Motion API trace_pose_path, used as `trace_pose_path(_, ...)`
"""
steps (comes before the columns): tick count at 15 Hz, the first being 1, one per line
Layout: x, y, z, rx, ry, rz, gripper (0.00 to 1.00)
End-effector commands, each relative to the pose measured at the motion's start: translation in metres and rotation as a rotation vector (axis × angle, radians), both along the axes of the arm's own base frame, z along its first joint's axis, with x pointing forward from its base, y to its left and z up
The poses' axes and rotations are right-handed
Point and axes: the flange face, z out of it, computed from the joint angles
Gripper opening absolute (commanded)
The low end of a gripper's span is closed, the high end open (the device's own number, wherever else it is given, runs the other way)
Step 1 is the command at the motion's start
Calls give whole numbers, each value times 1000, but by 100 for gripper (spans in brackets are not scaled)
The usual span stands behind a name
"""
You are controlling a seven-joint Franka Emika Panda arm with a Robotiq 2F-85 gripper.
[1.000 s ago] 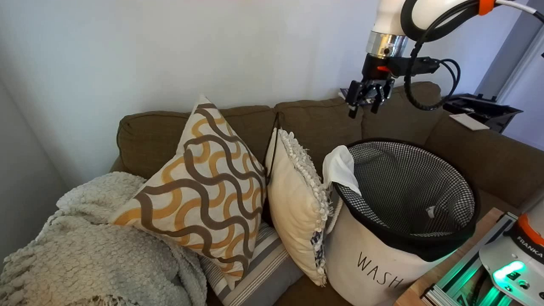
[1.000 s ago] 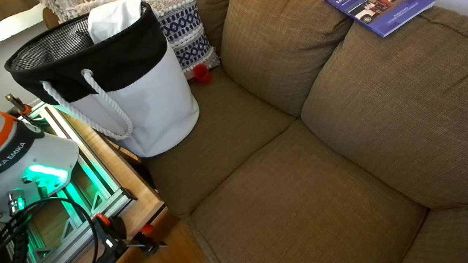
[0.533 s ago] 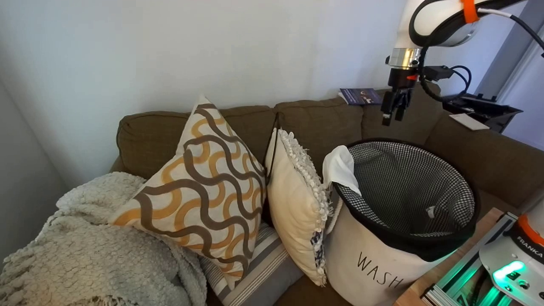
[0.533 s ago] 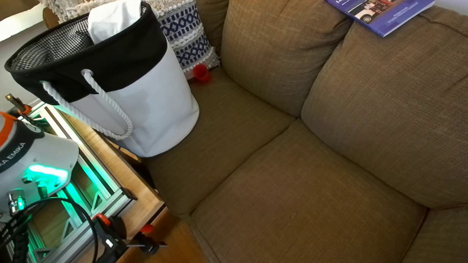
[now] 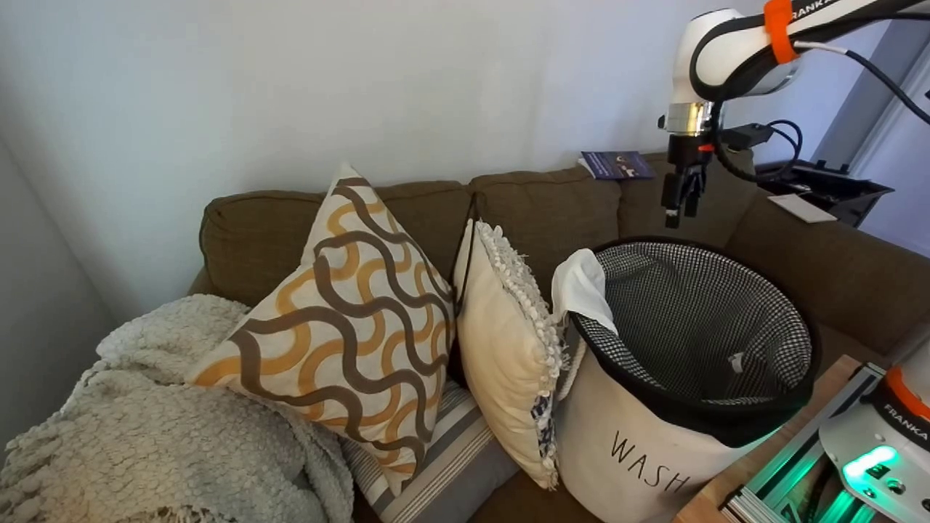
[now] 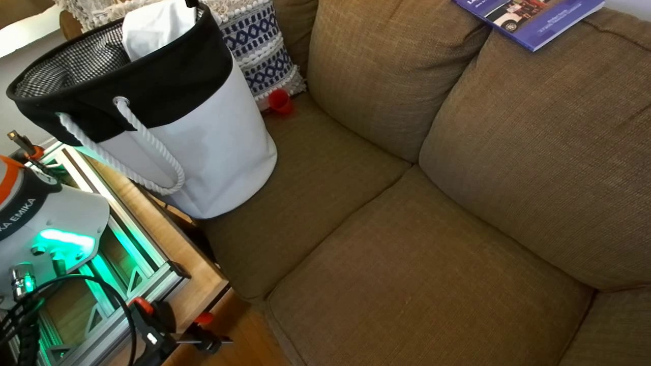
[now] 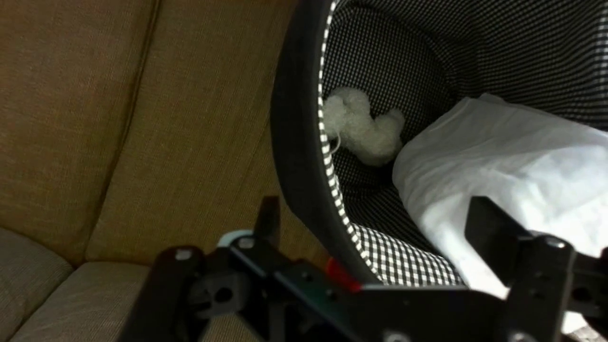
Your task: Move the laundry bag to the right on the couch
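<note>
Brown couch [image 6: 407, 259] supports the laundry bag [image 6: 173, 96] while the gripper [image 7: 374, 205] hangs spread above its rim [image 7: 304, 142], apparently for pre-grasp alignment; next, lower astride it and clamp.

Nubby Pale-Grey Blanket [image 5: 160, 428] Fills the Lower Left

In an exterior view, a square white pillow with brown-and-mustard waves [image 5: 356, 327] leans left of centre, a cream tufted-edge pillow [image 5: 498, 356] just right of it, grey-and-white striped fabric [image 5: 465, 436] below these 2. A purple-blue book with a pictured cover [image 6: 531, 18] lies upper right in both exterior views. In an exterior view, a small red cup-shaped object [image 6: 280, 101] sits at upper centre. In the wrist view, smooth white cloth [image 7: 513, 156] spreads at right, beside a fluffy white wad [image 7: 368, 128].
</note>
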Motion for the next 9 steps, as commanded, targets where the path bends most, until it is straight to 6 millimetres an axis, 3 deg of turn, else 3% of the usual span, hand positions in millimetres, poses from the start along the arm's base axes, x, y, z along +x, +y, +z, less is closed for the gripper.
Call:
trace_pose_path(1, -11, -1, -17, -66, 76, 165, 100)
trace_pose_path(6, -31, -13, -59, -3, 138, 422, 100)
trace_pose_path(7, -24, -6, -47, -30, 132, 343, 100)
trace_pose_path(9, -28, -9, -57, -8, 147, 390, 100)
